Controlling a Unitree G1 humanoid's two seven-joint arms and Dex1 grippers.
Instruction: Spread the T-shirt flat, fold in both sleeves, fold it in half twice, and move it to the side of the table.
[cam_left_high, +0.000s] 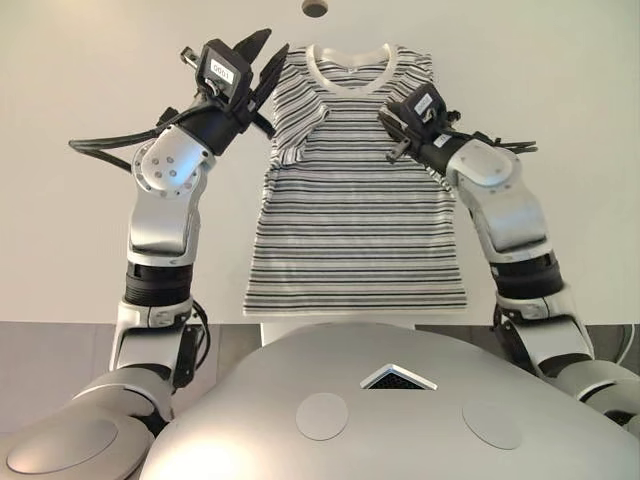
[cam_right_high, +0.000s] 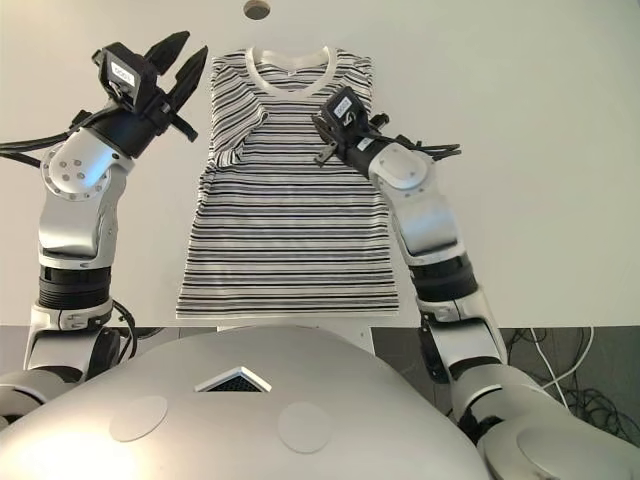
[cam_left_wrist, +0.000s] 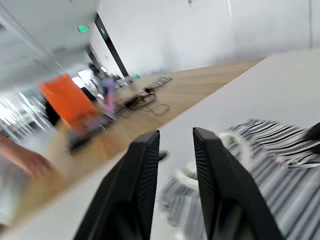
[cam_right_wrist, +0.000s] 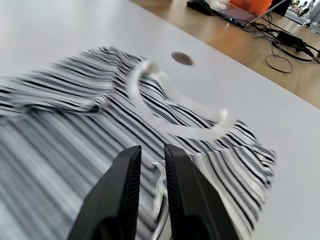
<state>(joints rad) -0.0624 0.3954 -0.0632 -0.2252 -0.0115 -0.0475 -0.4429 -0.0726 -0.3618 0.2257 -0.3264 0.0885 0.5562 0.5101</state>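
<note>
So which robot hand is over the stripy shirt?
The right gripper: it sits over the upper part of the striped T-shirt. The left gripper is off to the shirt's side.

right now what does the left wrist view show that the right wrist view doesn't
Left wrist view: the left gripper, jaws parted, beside the striped T-shirt, and a green lit sign in the room behind. Right wrist view: the right gripper, jaws narrowly parted, directly above the shirt's chest. Both: the T-shirt's white collar, the white table, wood desk with cables.
</note>
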